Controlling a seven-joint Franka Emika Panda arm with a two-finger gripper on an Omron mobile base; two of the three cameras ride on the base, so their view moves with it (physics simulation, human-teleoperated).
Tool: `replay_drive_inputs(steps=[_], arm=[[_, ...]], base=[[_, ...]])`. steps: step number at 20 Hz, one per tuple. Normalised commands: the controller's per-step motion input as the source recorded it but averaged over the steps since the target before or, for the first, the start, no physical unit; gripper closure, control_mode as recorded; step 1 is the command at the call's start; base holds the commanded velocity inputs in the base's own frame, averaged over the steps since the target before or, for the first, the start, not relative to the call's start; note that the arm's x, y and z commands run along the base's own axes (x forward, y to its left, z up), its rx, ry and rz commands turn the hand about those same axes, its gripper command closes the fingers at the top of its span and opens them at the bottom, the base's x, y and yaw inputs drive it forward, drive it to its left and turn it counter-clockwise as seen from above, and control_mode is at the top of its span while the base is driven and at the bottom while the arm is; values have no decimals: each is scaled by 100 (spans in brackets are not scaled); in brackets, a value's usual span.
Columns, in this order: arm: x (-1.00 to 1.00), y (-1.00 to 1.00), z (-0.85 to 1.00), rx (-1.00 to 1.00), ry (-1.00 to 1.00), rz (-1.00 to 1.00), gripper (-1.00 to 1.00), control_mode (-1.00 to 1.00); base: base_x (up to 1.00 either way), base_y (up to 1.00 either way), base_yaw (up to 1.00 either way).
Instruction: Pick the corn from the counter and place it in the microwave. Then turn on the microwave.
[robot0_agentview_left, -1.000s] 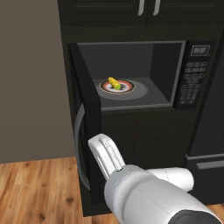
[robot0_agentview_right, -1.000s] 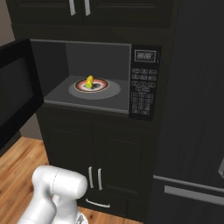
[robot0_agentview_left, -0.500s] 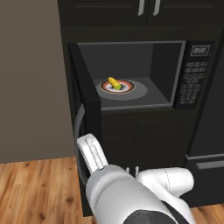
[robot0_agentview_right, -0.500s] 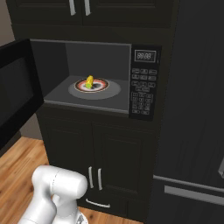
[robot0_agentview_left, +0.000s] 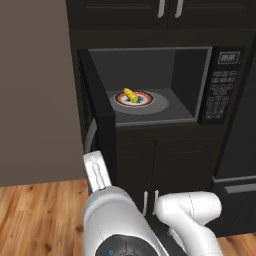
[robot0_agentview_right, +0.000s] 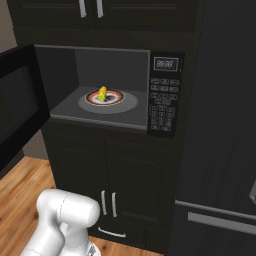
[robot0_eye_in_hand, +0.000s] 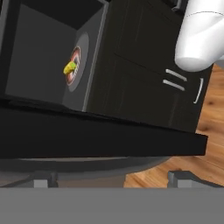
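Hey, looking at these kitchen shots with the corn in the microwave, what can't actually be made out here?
- Keypad labels and display digits, right base view: too small to read.
- Microwave door, right base view: cut off by the left edge; its handle is out of frame.
- Claw, hand view: tips spread wide by the door edge, but contact cannot be judged.
- Corn, hand view: small; its green end is unclear.

Tool (robot0_eye_in_hand: 111, 178) spread wide (fingers well apart), gripping nothing.
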Motion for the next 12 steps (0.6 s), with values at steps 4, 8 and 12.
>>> replay_drive_inputs(steps=[4,8,12], arm=[[15,15,-11,1,-1,-8,-100,-100],[16,14,-9,0,-1,-6,-100,-100],[19,13,-11,0,0,-6,-100,-100]], base=[[0,0,0],[0,0,0],[0,0,0]])
